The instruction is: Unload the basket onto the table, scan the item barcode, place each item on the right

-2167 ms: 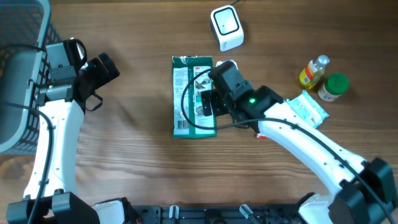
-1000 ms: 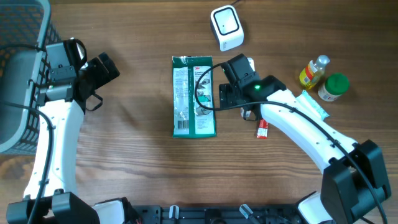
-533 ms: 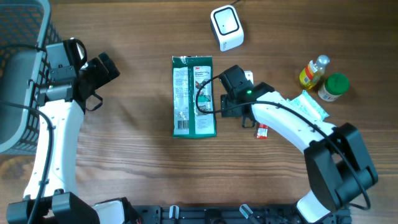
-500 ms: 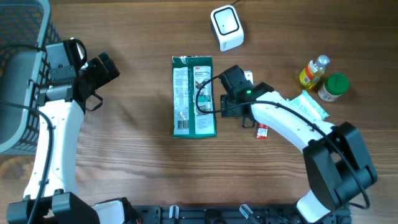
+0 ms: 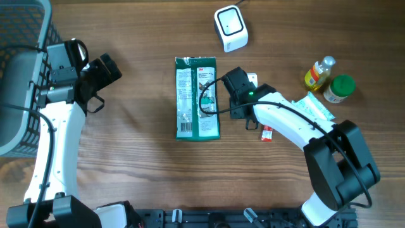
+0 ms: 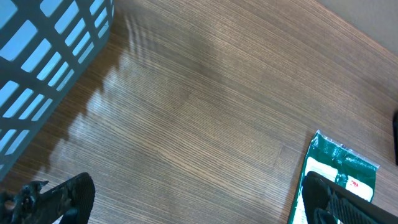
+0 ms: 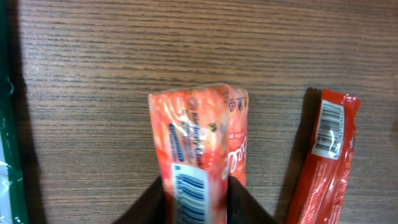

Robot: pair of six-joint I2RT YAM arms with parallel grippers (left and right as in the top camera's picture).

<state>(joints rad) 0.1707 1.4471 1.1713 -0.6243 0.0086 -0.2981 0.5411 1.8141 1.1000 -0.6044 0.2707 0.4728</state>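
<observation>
An orange-red snack packet (image 7: 199, 134) lies on the wood table, its barcode (image 7: 188, 194) facing up near my right wrist camera. My right gripper (image 7: 198, 200) is shut on it, one dark finger pressed against each long side. From overhead the right gripper (image 5: 238, 95) covers the packet, just right of a green packet (image 5: 197, 98). The white scanner (image 5: 230, 28) stands at the back centre. My left gripper (image 5: 109, 69) hangs open at the left with nothing in it; its fingertips (image 6: 65, 198) frame bare wood.
A thin red stick pack (image 7: 328, 155) lies right of the held packet, also visible overhead as the stick pack (image 5: 266, 132). A yellow bottle (image 5: 318, 73), a green-lidded jar (image 5: 342, 88) and a teal sachet (image 5: 314, 111) sit at right. A grey basket (image 5: 19, 82) is at far left.
My right gripper moved off the green packet to its right side, came down over the orange-red packet and closed its jaws on it. The left arm has not moved.
</observation>
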